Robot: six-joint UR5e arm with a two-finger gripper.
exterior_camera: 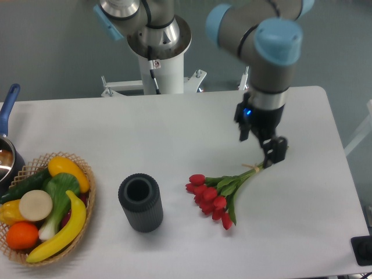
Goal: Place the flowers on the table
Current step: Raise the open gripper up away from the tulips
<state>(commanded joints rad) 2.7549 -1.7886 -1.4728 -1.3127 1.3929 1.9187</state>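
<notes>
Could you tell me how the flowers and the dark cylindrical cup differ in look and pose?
The flowers are red with green stems; the cup is a uniform dark grey. The flowers lie flat, stems pointing toward the gripper; the cup stands upright with its mouth open upward. The flowers are a loose, spreading bunch; the cup is one compact ribbed cylinder. Both rest on the white table.

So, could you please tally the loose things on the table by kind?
Flower bunches: 1, flowers
Black cups: 1, cup
Produce baskets: 1, basket
Pots: 1, pot at the left edge
Total: 4
</notes>
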